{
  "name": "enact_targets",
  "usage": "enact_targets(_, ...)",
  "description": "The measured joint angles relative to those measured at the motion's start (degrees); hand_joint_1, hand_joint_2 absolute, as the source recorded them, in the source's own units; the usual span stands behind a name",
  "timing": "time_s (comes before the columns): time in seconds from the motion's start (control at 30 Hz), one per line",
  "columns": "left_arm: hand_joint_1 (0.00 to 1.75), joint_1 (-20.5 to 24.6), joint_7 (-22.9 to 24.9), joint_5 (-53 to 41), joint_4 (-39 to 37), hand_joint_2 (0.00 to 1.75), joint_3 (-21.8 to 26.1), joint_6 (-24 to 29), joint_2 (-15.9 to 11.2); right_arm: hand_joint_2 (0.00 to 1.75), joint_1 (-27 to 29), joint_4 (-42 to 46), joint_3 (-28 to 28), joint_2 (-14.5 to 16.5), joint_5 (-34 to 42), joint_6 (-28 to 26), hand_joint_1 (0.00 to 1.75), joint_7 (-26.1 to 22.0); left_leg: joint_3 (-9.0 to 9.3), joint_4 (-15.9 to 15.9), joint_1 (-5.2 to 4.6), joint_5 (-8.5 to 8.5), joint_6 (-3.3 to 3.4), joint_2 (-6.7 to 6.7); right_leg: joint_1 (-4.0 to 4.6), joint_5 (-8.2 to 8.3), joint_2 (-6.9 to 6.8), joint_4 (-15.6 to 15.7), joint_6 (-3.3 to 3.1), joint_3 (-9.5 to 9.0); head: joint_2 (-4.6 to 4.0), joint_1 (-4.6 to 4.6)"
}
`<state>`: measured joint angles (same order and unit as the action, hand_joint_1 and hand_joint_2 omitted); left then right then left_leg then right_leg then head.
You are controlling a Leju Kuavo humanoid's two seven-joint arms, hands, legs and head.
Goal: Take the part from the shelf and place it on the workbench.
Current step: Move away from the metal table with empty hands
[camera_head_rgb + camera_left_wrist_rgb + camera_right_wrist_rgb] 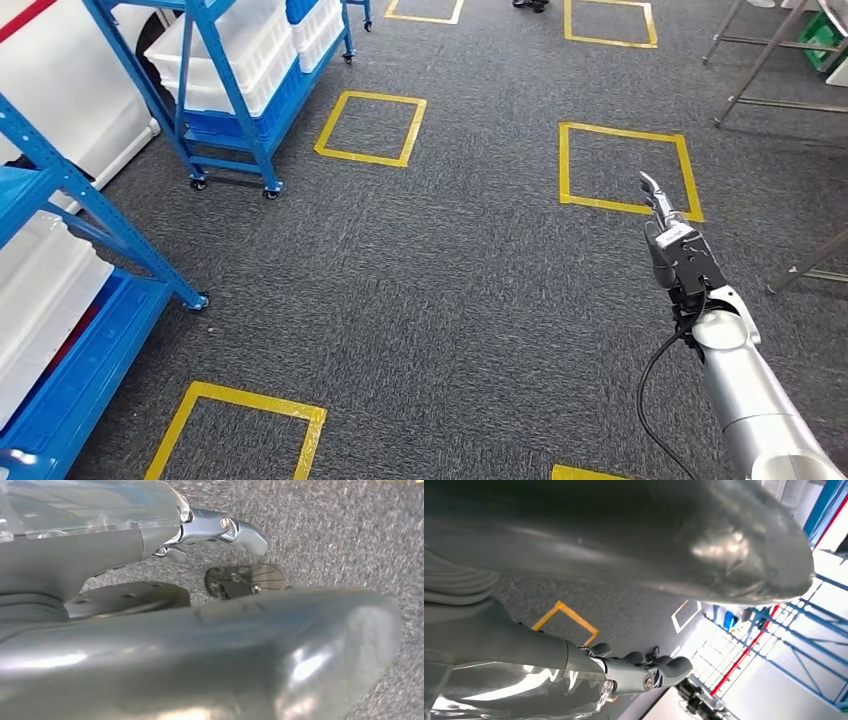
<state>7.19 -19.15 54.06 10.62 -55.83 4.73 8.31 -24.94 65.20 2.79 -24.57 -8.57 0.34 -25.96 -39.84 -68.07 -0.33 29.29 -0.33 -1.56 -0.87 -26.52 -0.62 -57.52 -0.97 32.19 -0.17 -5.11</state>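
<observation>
Blue steel makes up the shelf (pixel 75 195) at the left edge of the head view, with a white plastic bin (pixel 40 290) sitting on its low tier. Whether the part lies in that bin I cannot tell. A 2nd blue shelf (pixel 235 125) on small wheels stands further off, stacked with more white bins (pixel 235 50).

The right hand (pixel 672 240) reaches out ahead over the floor. Its fingers are stretched forward and apart, with nothing in them. The right wrist view agrees: the dark fingers (pixel 669 666) lie nearly straight, well apart from the thick thumb (pixel 704 550), and nothing sits between them. The silver right arm (pixel 750 400) comes up from the lower right, and a black cable (pixel 652 385) loops beside it.

The left hand (pixel 150 595) hangs above the carpet. Its fingers (pixel 225 527) point outward and the thumb (pixel 300 650) sits close to the camera. A small shiny piece (pixel 245 579) shows between them – whether it belongs to the hand or is something held I cannot tell, so the state of this hand stays unclear.

Grey carpet (pixel 450 290) covers the floor, marked with yellow tape squares – 1 near the wheeled shelf (pixel 372 128), 1 just beyond the right hand (pixel 625 130), 1 at the lower left (pixel 240 400). Bare metal legs (pixel 760 60) stand at the upper right.
</observation>
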Motion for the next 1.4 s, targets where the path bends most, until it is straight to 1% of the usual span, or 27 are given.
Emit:
enact_targets(0.03, 0.00, -0.04, -0.04, 0.02, 0.00, 0.00, 0.01, 0.02, -0.02, 0.00, 0.14, -0.01, 0.02, 0.02, -0.02, 0.03, 0.00, -0.04, -1.59, -3.78, 0.12, 1.66, -0.16, 0.52, 0.11, -0.01, -0.81, -0.01, -0.07, 0.06, 0.00, 0.01)
enact_targets(0.07, 0.00, -0.14, -0.06, 0.04, 0.00, 0.00, 0.03, 0.03, -0.02, 0.00, 0.33, -0.01, 0.05, 0.04, -0.02, 0.07, 0.00, -0.12, -2.50, -6.18, 0.24, 2.41, -0.31, 0.77, 0.16, -0.02, -1.63, -0.02, -0.09, 0.10, 0.00, 0.01)
enact_targets(0.1, 0.00, -0.25, -0.07, 0.05, 0.00, 0.00, 0.04, 0.04, -0.03, 0.00, 0.56, -0.01, 0.09, 0.08, -0.02, 0.10, 0.00, -0.22, -2.46, -6.63, 0.32, 2.19, -0.42, 0.95, 0.18, -0.03, -2.42, -0.04, -0.08, 0.11, 0.00, 0.01)
enact_targets(0.13, 0.00, -0.33, -0.08, 0.07, 0.00, 0.00, 0.08, 0.05, -0.04, 0.00, 0.84, 0.00, 0.14, 0.11, -0.02, 0.12, 0.00, -0.36, -1.10, -4.40, 0.39, 0.85, -0.46, 1.28, 0.18, -0.07, -3.19, -0.07, -0.02, 0.07, 0.00, 0.01)
enact_targets(0.23, 0.00, -0.31, -0.18, 0.11, 0.00, 0.00, 0.31, 0.13, -0.09, 0.00, 1.74, 0.21, 0.25, 0.16, -0.03, 0.12, 0.00, -0.85, 5.41, 7.46, 0.16, -3.49, 0.09, 4.00, 0.42, -0.37, -5.22, -0.36, 0.53, -0.06, 0.00, 0.03)
enact_targets(0.3, 0.00, -0.37, -0.22, 0.12, 0.00, 0.00, 0.41, 0.20, -0.09, 0.00, 2.48, 0.53, 0.32, 0.15, -0.09, 0.14, 0.00, -0.99, 6.53, 10.01, -0.18, -3.89, 0.82, 4.39, 0.68, -0.49, -6.33, -0.49, 1.13, -0.12, 0.00, 0.05)
enact_targets(0.37, 0.00, -0.62, -0.15, 0.10, 0.00, 0.00, 0.43, 0.36, -0.09, 0.00, 3.51, 1.22, 0.38, 0.15, -0.13, 0.37, 0.00, -0.90, 6.37, 10.26, -0.13, -4.29, 1.51, 3.03, 0.55, -0.61, -6.95, -0.47, 1.78, -0.27, 0.00, 0.06)
enact_targets(0.43, 0.00, -0.71, 0.03, 0.03, 0.00, 0.00, 0.44, 0.56, -0.10, 0.00, 4.82, 2.21, 0.40, 0.06, -0.08, 0.76, 0.00, -0.71, 6.44, 10.74, 0.10, -4.74, 2.20, 1.92, 0.12, -2.27, -4.24, -2.52, 2.40, 0.49, 0.00, 0.06)
enact_targets(0.5, 0.00, -0.66, 0.23, -0.04, 0.00, 0.00, 0.45, 0.67, -0.11, 0.00, 6.74, 3.00, 0.39, -0.24, -0.01, 0.92, 0.00, -0.52, 6.41, 10.93, 0.23, -5.02, 2.62, 0.73, -0.21, -5.82, -0.52, -9.01, 2.79, 3.44, 0.00, 0.06)
enact_targets(0.53, 0.00, -0.68, 0.32, -0.05, 0.00, 0.00, 0.45, 0.72, -0.12, 0.00, 7.96, 3.34, 0.38, -0.38, 0.01, 0.91, 0.00, -0.44, 6.36, 10.92, 0.21, -5.07, 2.70, 0.01, -0.27, -7.40, 0.22, -12.90, 2.89, 5.34, 0.00, 0.07)
enact_targets(0.57, 0.00, -0.76, 0.40, -0.04, 0.00, 0.00, 0.45, 0.76, -0.14, 0.00, 9.25, 3.70, 0.38, -0.44, 0.00, 0.89, 0.00, -0.39, 6.33, 10.90, 0.18, -5.11, 2.72, -0.78, -0.30, -8.11, 0.48, -15.69, 2.96, 6.79, 0.00, 0.07)
enact_targets(0.6, 0.00, -0.85, 0.45, 0.00, 0.00, 0.00, 0.45, 0.85, -0.16, 0.00, 10.49, 4.14, 0.38, -0.44, -0.01, 0.86, 0.00, -0.37, 6.31, 10.84, 0.15, -5.14, 2.71, -1.59, -0.34, -7.73, 0.58, -16.55, 2.98, 7.35, 0.00, 0.07)
enact_targets(0.63, 0.00, -0.91, 0.46, 0.15, -0.01, 0.00, 0.48, 0.97, -0.19, 0.00, 11.57, 4.63, 0.38, -0.41, -0.05, 0.84, 0.00, -0.36, 6.31, 10.74, 0.13, -5.16, 2.67, -2.38, -0.38, -6.26, 0.69, -15.01, 2.92, 6.74, 0.00, 0.07)
enact_targets(0.67, 0.00, -0.94, 0.40, 0.45, -0.01, 0.00, 0.57, 1.09, -0.21, 0.00, 12.44, 5.17, 0.38, -0.37, -0.16, 0.82, 0.00, -0.35, 6.30, 10.60, 0.14, -5.16, 2.60, -3.14, -0.46, -4.10, 1.14, -11.47, 2.81, 5.11, 0.00, 0.07)
enact_targets(0.73, 0.00, -0.92, 0.10, 1.37, -0.02, 0.00, 0.96, 1.25, -0.26, 0.00, 13.69, 6.17, 0.38, -0.25, -0.57, 0.80, 0.00, -0.35, 6.12, 10.23, 0.11, -5.13, 2.20, -4.43, -0.54, -1.04, 3.22, -3.92, 2.55, 1.58, 0.00, 0.07)
enact_targets(0.8, 0.00, -0.99, -0.34, 2.35, -0.02, 0.00, 1.48, 1.26, -0.32, 0.00, 14.87, 7.06, 0.41, 0.03, -1.14, 0.72, 0.00, -0.29, 5.73, 10.11, 0.11, -5.23, 1.54, -5.51, -0.34, -0.45, 4.06, -1.12, 2.18, 0.36, 0.00, 0.07)
enact_targets(0.87, 0.00, -1.25, -0.64, 3.01, -0.03, 0.00, 2.06, 1.35, -0.47, 0.00, 16.05, 8.07, 0.50, 0.55, -1.73, 0.49, 0.00, -0.22, 5.37, 10.14, 0.20, -5.39, 0.81, -6.30, -0.23, -0.15, 2.71, -0.96, 1.51, 0.39, 0.00, 0.06)
enact_targets(0.93, 0.00, -1.49, -0.86, 3.42, -0.04, 0.00, 2.59, 1.51, -0.64, 0.00, 17.44, 9.29, 0.68, 1.20, -2.52, 0.11, 0.00, -0.23, 4.33, 8.16, 0.04, -3.93, 0.29, -4.26, -0.35, 0.14, 1.29, -0.52, 0.59, 0.31, 0.00, 0.03)
enact_targets(1.0, 0.00, -1.66, -1.04, 3.79, -0.05, 0.00, 2.88, 1.58, -0.78, 0.00, 19.36, 10.40, 1.00, 1.82, -3.64, -0.20, 0.00, -0.36, 1.64, 2.07, -0.06, -0.21, 0.02, -0.80, -0.17, 0.21, -0.32, -0.27, -0.05, 0.30, 0.00, -0.03)
enact_targets(1.07, 0.00, -2.06, -1.27, 4.05, -0.07, 0.00, 3.17, 1.60, -0.92, 0.00, 21.03, 11.04, 1.67, 2.66, -4.75, -0.36, 0.00, -0.62, -1.24, -4.78, 0.12, 2.85, -0.24, 0.64, 0.08, 0.14, -1.94, -0.32, -0.26, 0.39, 0.00, -0.05)
enact_targets(1.1, 0.00, -2.36, -1.48, 4.19, -0.07, 0.00, 3.39, 1.64, -0.99, 0.00, 21.56, 11.18, 2.13, 3.21, -5.22, -0.44, 0.00, -0.81, -1.66, -6.14, 0.21, 3.08, -0.34, 0.92, 0.13, 0.12, -2.70, -0.35, -0.28, 0.43, 0.00, -0.05)
enact_targets(1.13, 0.00, -2.63, -1.79, 4.40, -0.07, 0.00, 3.63, 1.70, -1.08, 0.00, 21.90, 11.25, 2.59, 3.83, -5.60, -0.57, 0.00, -1.06, -0.93, -5.20, 0.26, 2.24, -0.39, 1.16, 0.15, 0.09, -3.40, -0.38, -0.26, 0.45, 0.00, -0.05)
enact_targets(1.17, 0.00, -2.84, -2.21, 4.71, -0.07, 0.00, 3.87, 1.78, -1.17, 0.00, 22.12, 11.26, 3.05, 4.46, -5.89, -0.70, 0.00, -1.38, 0.91, -2.05, 0.29, 0.60, -0.37, 1.65, 0.15, 0.04, -4.07, -0.42, -0.18, 0.41, 0.00, -0.05)
enact_targets(1.23, 0.00, -2.97, -3.22, 5.51, -0.07, 0.00, 4.43, 1.91, -1.42, 0.00, 22.28, 11.21, 3.84, 5.72, -6.13, -0.96, 0.00, -2.17, 5.40, 6.14, 0.10, -2.29, -0.02, 3.93, 0.31, -0.16, -5.35, -0.62, 0.15, 0.28, 0.00, -0.05)
enact_targets(1.3, 0.00, -2.99, -4.36, 6.41, -0.07, 0.00, 5.16, 1.96, -1.65, 0.00, 22.07, 11.05, 4.39, 6.85, -5.83, -1.17, 0.00, -3.17, 7.30, 10.12, -0.22, -3.19, 0.59, 5.09, 0.55, -0.32, -6.45, -0.79, 0.68, 0.16, 0.00, -0.06)
enact_targets(1.37, 0.00, -3.19, -5.16, 7.03, -0.08, 0.00, 5.88, 1.96, -1.85, 0.00, 21.58, 10.79, 4.77, 7.82, -5.37, -1.36, 0.00, -3.87, 7.20, 10.38, -0.34, -3.40, 1.27, 3.89, 0.57, -0.35, -7.47, -0.73, 1.33, -0.07, 0.00, -0.05)
enact_targets(1.4, 0.00, -3.30, -5.37, 7.16, -0.09, 0.00, 6.18, 1.96, -1.95, 0.00, 21.31, 10.66, 4.96, 8.24, -5.25, -1.42, 0.00, -4.03, 7.29, 10.62, -0.25, -3.63, 1.60, 3.23, 0.42, -0.63, -7.02, -0.93, 1.69, -0.14, 0.00, -0.04)
